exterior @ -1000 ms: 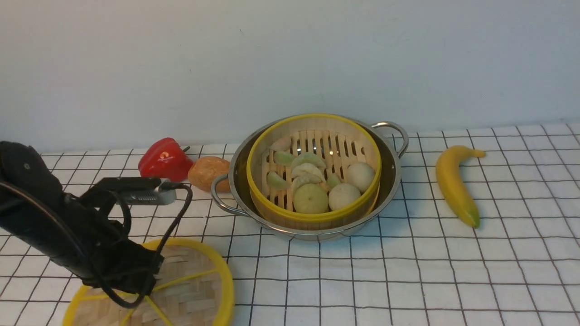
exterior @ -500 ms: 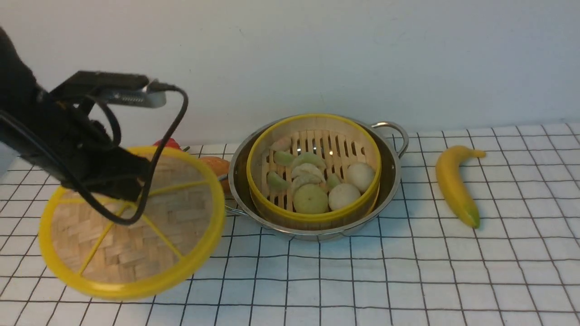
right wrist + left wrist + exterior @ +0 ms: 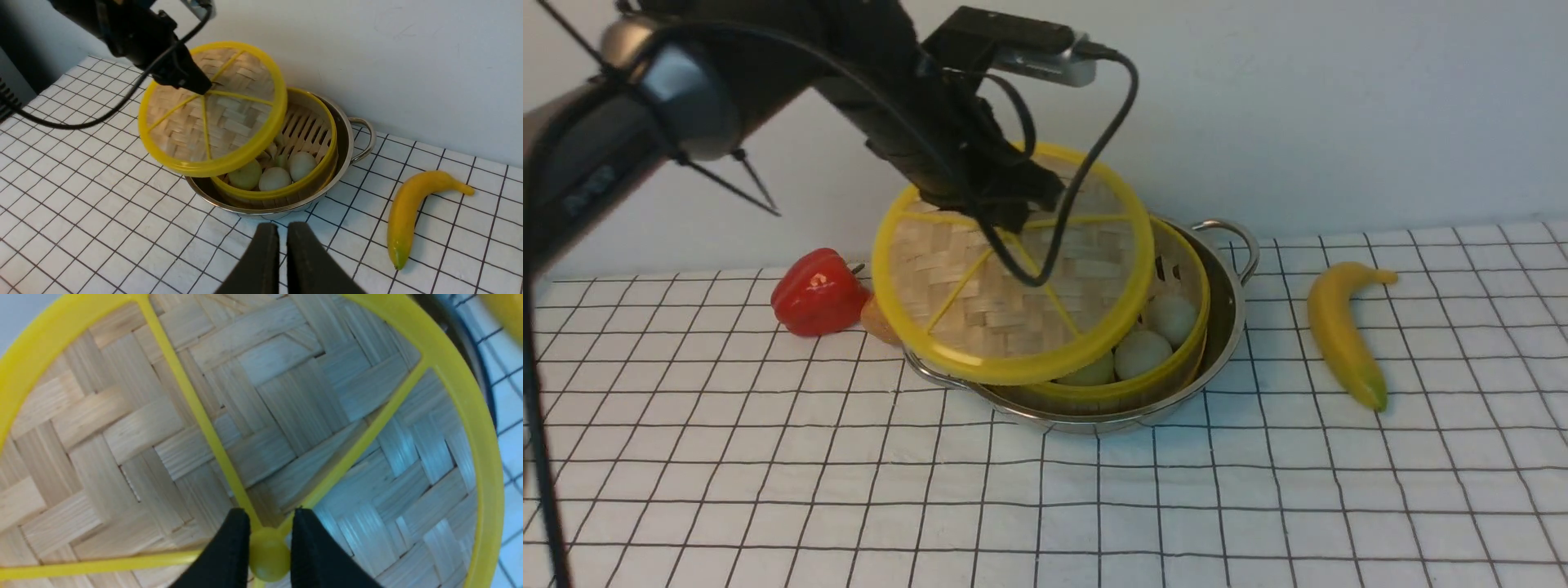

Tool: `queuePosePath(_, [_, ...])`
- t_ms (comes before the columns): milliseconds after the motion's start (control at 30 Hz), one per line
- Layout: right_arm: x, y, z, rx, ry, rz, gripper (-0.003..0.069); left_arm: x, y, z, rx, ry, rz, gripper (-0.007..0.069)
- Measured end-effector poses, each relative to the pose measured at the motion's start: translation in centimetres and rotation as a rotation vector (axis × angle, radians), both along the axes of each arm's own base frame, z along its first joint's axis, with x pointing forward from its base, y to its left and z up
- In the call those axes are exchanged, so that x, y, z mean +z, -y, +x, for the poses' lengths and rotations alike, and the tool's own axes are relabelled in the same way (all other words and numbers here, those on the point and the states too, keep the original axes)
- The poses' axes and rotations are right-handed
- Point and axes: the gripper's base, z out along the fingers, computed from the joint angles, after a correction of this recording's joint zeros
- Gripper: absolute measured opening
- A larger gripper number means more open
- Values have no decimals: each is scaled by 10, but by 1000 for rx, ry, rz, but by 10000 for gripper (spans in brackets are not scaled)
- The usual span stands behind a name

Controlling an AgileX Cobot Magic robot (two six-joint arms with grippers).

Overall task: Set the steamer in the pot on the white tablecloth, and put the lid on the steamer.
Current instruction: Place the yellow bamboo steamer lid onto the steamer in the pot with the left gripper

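Left pincer [image 3: 267, 517] is clamped on the little yellow hub [image 3: 265, 555] in the middle of the lid [image 3: 1013, 278], one finger each side of it. Makes sense to me: that knob is the only thing on a flat woven disc you can actually pinch, and being dead centre it should stop the lid swinging off to one side.

Lid's in the air, tilted with its near edge low, hanging over the left part of the steamer [image 3: 1176, 359]. It's not seated, its rim is off to the left of the steamer's rim. Steamer is down inside the pot [image 3: 1227, 318], pot's on the cloth [image 3: 1094, 506], and a couple of buns [image 3: 1143, 353] peek out from under the lid.

So the first half looks done. I'd guess what's left is sliding the lid right, levelling it and lowering it rim on rim.

Right pincer [image 3: 282, 229] sits high over the cloth on the near side of the pot, fingers all but together with nothing in them, probably so it doesn't get in the left arm's way. Pepper [image 3: 817, 292] and banana [image 3: 1342, 331] lie either side of the pot.
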Motion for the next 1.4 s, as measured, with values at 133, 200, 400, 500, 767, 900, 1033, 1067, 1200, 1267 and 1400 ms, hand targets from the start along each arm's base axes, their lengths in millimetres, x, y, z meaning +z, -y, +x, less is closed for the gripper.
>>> queuePosePath(133, [0, 0, 0, 0, 0, 0, 59, -13, 27, 12, -47, -7, 5, 123])
queuePosePath(200, [0, 0, 0, 0, 0, 0, 62, -20, 38, 16, -65, -13, 9, 123])
queuePosePath(400, [0, 0, 0, 0, 0, 0, 69, -31, 46, 23, -76, -28, 49, 123])
queuePosePath(500, [0, 0, 0, 0, 0, 0, 71, -35, 45, 24, -74, -36, 66, 123])
queuePosePath(767, [0, 0, 0, 0, 0, 0, 75, -36, 43, 29, -69, 4, 88, 123])
queuePosePath(900, [0, 0, 0, 0, 0, 0, 75, -35, 43, 30, -68, 17, 90, 123])
queuePosePath(1033, [0, 0, 0, 0, 0, 0, 75, -34, 43, 30, -68, 19, 89, 121])
queuePosePath(1067, [0, 0, 0, 0, 0, 0, 75, -34, 43, 30, -68, 20, 89, 120])
queuePosePath(1200, [0, 0, 0, 0, 0, 0, 75, -34, 43, 30, -57, 18, 83, 120])
queuePosePath(1267, [0, 0, 0, 0, 0, 0, 75, -34, 43, 30, -50, 15, 80, 120])
queuePosePath(1400, [0, 0, 0, 0, 0, 0, 78, -34, 44, 30, -44, 13, 76, 120])
